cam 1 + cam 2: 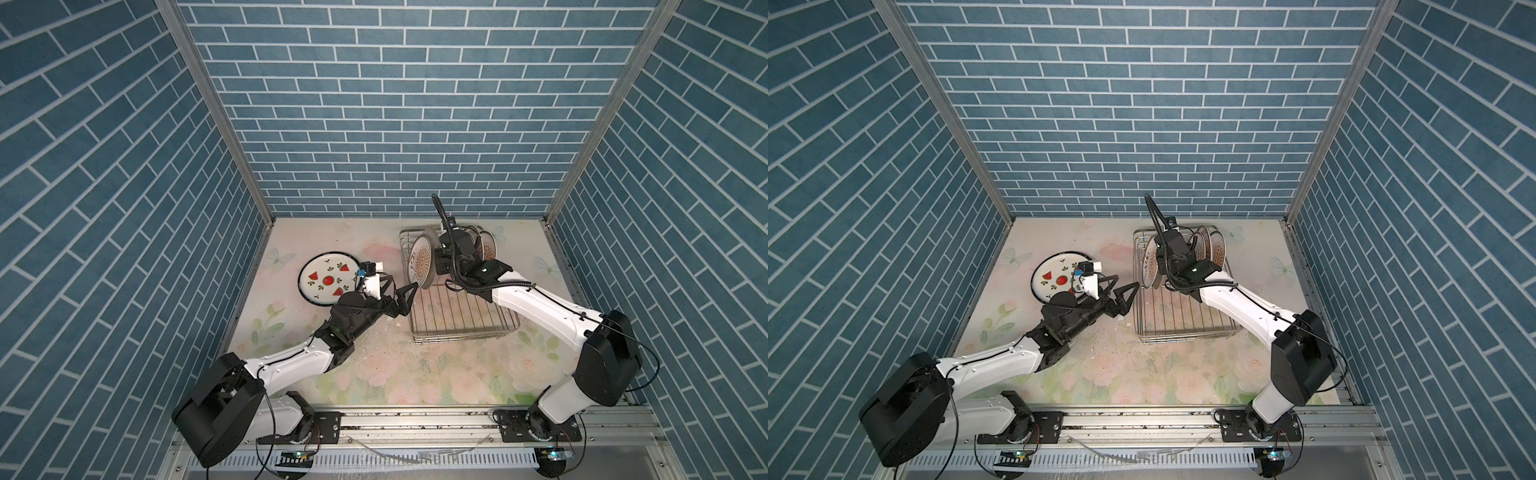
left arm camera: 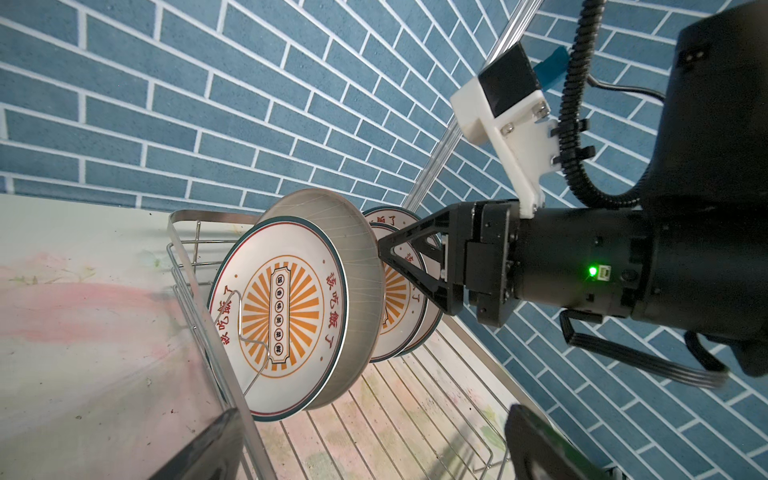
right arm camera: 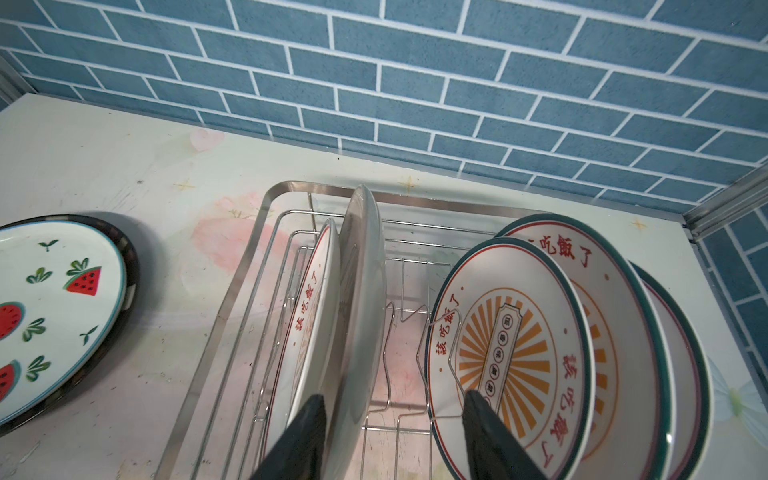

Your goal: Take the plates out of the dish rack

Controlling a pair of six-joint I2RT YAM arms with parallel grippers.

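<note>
Mock kitchen booth (blue tile-print walls (image 1: 374, 104))

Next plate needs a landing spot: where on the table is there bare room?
Bare: the table front, before the rack; and the back-left corner behind the watermelon plate. Crowded: between that plate and the rack, where the open left pincer hangs.

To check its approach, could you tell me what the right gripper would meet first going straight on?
Most likely the grey plate, standing on edge in the dish rack between the open jaws of the right gripper; depth is unclear.
</note>
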